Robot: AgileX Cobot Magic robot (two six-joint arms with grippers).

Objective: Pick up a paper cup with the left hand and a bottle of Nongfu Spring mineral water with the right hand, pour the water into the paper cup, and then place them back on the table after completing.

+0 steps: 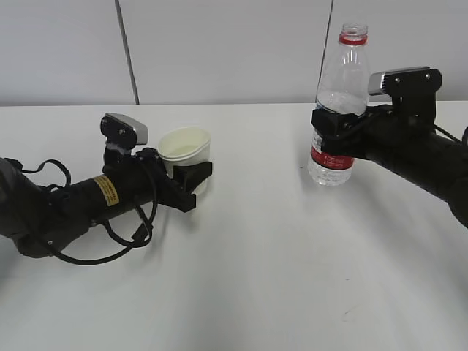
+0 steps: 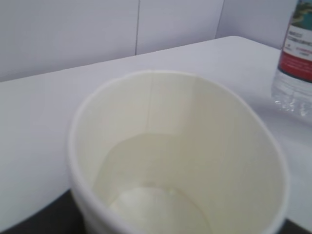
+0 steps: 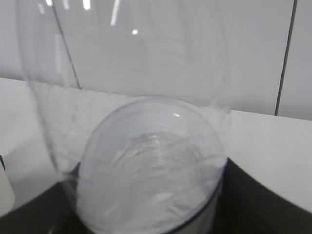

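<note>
The white paper cup (image 1: 185,144) is held upright, left of the middle of the table (image 1: 278,256). My left gripper (image 1: 191,175), on the yellow-labelled arm, is shut on its lower wall. The left wrist view looks down into the cup (image 2: 195,122), where a faint level line of clear water shows. The uncapped Nongfu Spring bottle (image 1: 340,80), with a red label and partly filled, is upright at the right. My right gripper (image 1: 333,131) is shut round its middle. The bottle fills the right wrist view (image 3: 146,161). I cannot tell whether cup or bottle touches the table.
A white panelled wall runs behind the table's far edge. The bottle's lower part also shows at the right edge of the left wrist view (image 2: 295,73). Loose black cables (image 1: 110,248) lie by the left arm. A bare tabletop lies between the two arms.
</note>
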